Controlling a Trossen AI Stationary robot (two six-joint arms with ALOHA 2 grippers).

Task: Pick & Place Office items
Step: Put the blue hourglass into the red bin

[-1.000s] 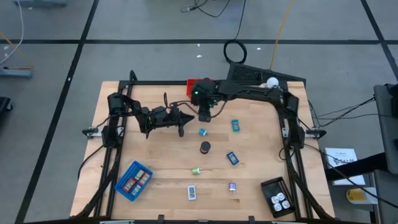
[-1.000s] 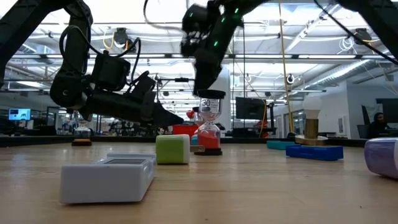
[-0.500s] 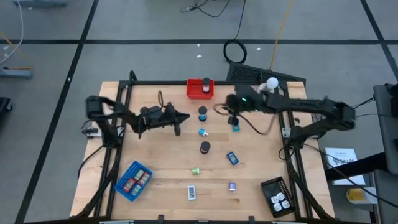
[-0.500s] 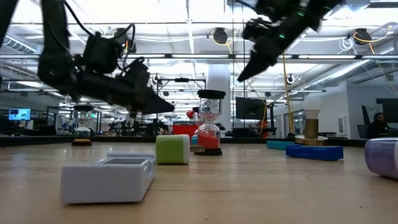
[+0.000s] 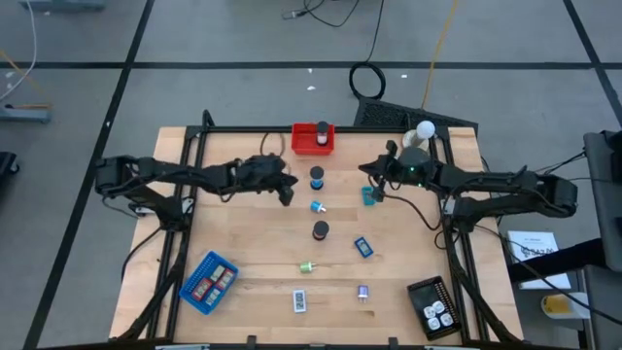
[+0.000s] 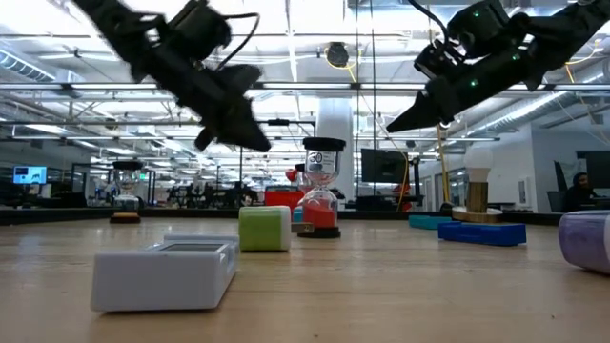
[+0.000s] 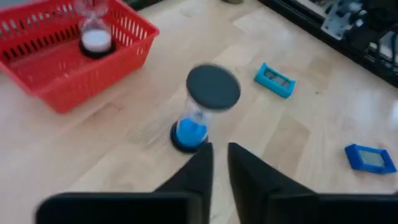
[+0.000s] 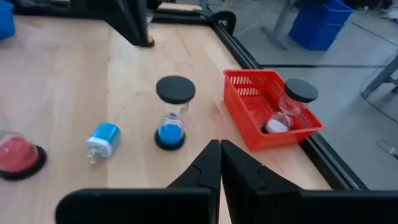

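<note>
Left gripper (image 7: 219, 163): narrowly parted, empty, aimed at blue hourglass (image 7: 200, 107) near red basket (image 7: 43, 68), far edge.
Right gripper (image 8: 219, 163): closed, empty.

- Light's pretty even from overhead, so the wooden worktop (image 5: 243, 233) looks bright with only small soft shadows under the bits on it.
- Low view is backlit: ceiling lights (image 6: 334, 54) glare hard and both arms turn into dark shapes.
- Up close there, the white block (image 6: 167, 274) and green cube (image 6: 264, 229) are fairly crisp; the hall behind is softer.
- Left wrist shot is smeared, the blue sand timer (image 7: 202, 109) especially.
- Right wrist shot is sharper, with a faint sheen on the wood.
</note>
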